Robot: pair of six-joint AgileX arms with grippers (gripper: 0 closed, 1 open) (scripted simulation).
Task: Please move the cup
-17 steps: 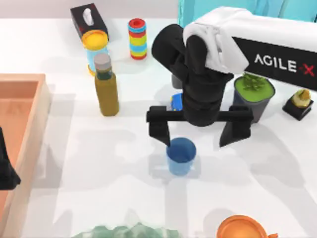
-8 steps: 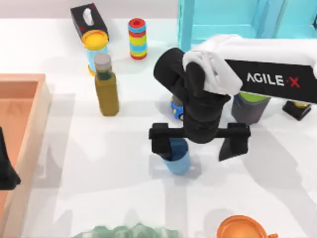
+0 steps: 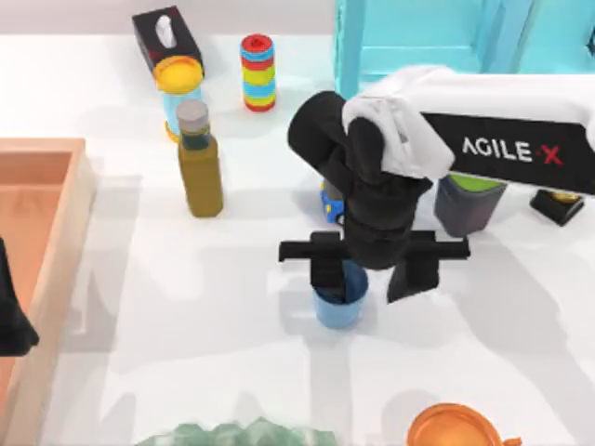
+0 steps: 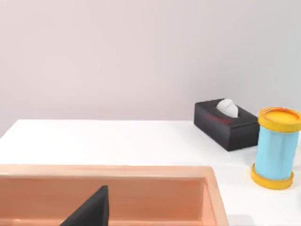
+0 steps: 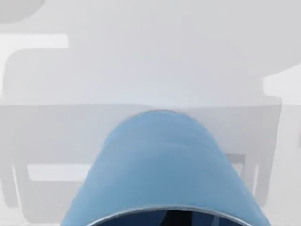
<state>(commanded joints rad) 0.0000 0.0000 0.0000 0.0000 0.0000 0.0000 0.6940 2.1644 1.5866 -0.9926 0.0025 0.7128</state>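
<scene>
Table (image 3: 186,307) with right arm at work, left arm parked at the left edge over the wooden tray (image 3: 42,200).
Right gripper (image 3: 367,274) hangs above mid-table, fingers narrowed, one finger (image 3: 327,269) touching the rim of the cup (image 3: 338,305), the other just right of it; grasp cannot be confirmed. Cup stands upright directly beneath the gripper; olive bottle (image 3: 198,160) stands well to its left.
</scene>
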